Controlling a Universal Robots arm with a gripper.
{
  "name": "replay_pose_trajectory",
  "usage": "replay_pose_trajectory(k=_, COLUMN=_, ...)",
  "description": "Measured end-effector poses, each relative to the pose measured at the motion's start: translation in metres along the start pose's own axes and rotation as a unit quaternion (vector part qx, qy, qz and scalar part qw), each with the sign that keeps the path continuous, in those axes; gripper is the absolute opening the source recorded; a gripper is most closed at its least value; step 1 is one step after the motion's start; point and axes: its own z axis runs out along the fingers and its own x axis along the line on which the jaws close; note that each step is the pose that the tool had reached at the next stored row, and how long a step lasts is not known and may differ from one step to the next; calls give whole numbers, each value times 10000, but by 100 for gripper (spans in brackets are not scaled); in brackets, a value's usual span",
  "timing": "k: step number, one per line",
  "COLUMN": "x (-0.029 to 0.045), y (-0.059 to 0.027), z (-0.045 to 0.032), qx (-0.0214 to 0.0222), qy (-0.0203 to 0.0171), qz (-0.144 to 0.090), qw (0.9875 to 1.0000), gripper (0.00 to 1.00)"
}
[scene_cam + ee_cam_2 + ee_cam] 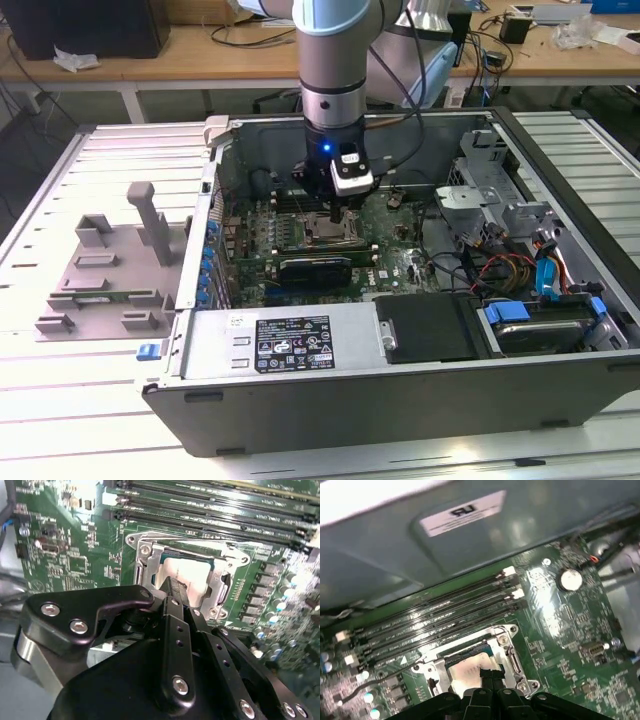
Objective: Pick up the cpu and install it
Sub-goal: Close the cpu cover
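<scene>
Silvery-white square cpu [197, 575] seated inside shiny metal socket frame [142, 572] on green motherboard [75, 555] within open grey computer case [400, 400], black two-finger gripper [172, 586] pinched narrow above it, tips at its edge, contact unclear.

Table [70, 420]: it carried the computer case [400, 410], with the tray [100, 270] beside the case on the exterior view's left.
Motherboard [400, 250]: it lay flat on the floor of the case.
Socket [142, 562]: it sat on the motherboard, next to the memory slots [435, 620].
Cpu [200, 575]: it lay inside the socket.
Gripper [335, 215]: it stood directly over the cpu.
Graphics card [315, 268]: it was just nearer the exterior camera than the socket.
Power supply [290, 340]: it ran along the near wall, with the hard drive [545, 335] on the exterior view's right.
</scene>
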Motion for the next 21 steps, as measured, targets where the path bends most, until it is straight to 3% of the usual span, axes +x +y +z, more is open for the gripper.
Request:
replay_pose_trajectory(k=2, x=0, y=0, z=3, qx=-10, qy=6, qz=-223, qw=9997, gripper=11)
replay_pose_trajectory(k=6, x=1, y=0, z=10, qx=-33, qy=19, qz=-728, qw=9973, gripper=11)
replay_pose_trajectory(k=8, x=1, y=-1, z=15, qx=-43, qy=28, qz=-1041, qw=9946, gripper=11)
replay_pose_trajectory(k=9, x=0, y=-1, z=16, qx=-25, qy=31, qz=-1229, qw=9924, gripper=11)
replay_pose_trajectory(k=10, x=1, y=-1, z=17, qx=29, qy=30, qz=-1349, qw=9908, gripper=11)
replay_pose_trajectory(k=11, x=1, y=-1, z=17, qx=86, qy=29, qz=-1391, qw=9902, gripper=11)
replay_pose_trajectory(k=12, x=1, y=0, z=18, qx=162, qy=29, qz=-1412, qw=9898, gripper=11)
replay_pose_trajectory(k=13, x=1, y=-1, z=23, qx=173, qy=33, qz=-1413, qw=9898, gripper=11)
replay_pose_trajectory(k=16, x=74, y=-26, z=44, qx=173, qy=34, qz=-1413, qw=9898, gripper=11)
replay_pose_trajectory(k=21, x=86, y=-13, z=101, qx=173, qy=34, qz=-1428, qw=9896, gripper=11)
